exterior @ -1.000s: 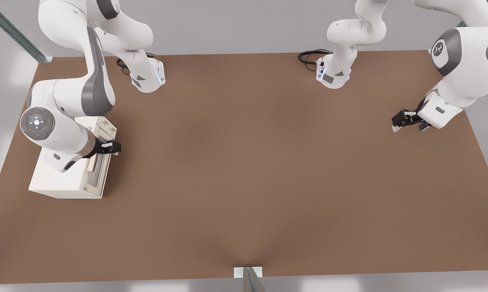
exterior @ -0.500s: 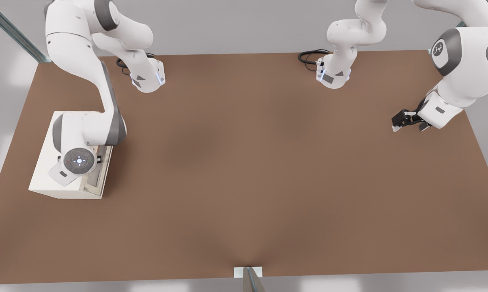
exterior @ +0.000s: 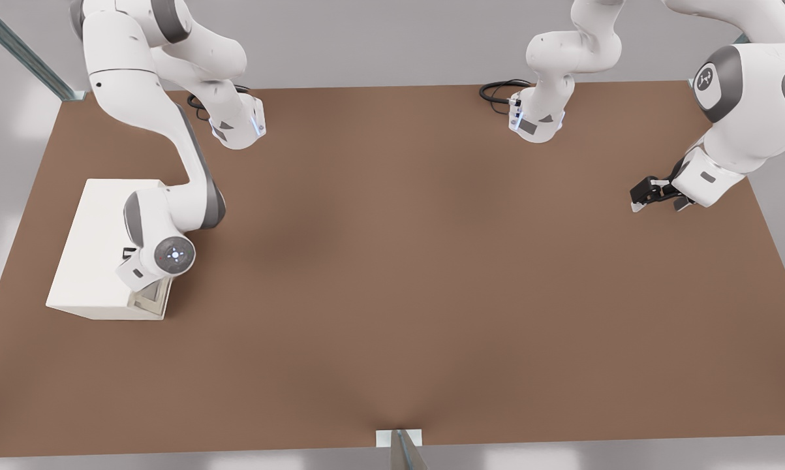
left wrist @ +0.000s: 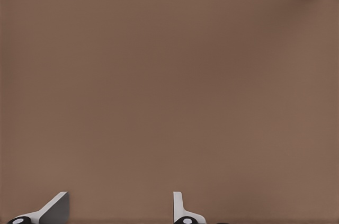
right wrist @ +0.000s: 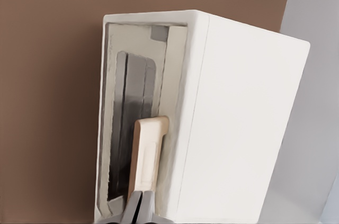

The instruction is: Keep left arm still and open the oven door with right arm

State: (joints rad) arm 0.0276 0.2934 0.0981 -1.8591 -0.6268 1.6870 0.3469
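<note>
1. Cream-white and boxy, the small oven (exterior: 95, 261) sits on the brown table (exterior: 431, 294) at the front view's left, close to the table's left edge.
2. I see the oven door (right wrist: 135, 123) on the side that faces the middle of the table. It has a dark window and looks closed, flat against the box.
3. I see the pale tan handle (right wrist: 146, 155) running along the door in the right wrist view.
4. My right arm (exterior: 170, 215) bends down over the oven, and its round grey disc with small lights sits above the door's edge.
5. My gripper (right wrist: 139, 209) is at one end of the handle. Its two fingers are pressed close together with nothing between them.
</note>
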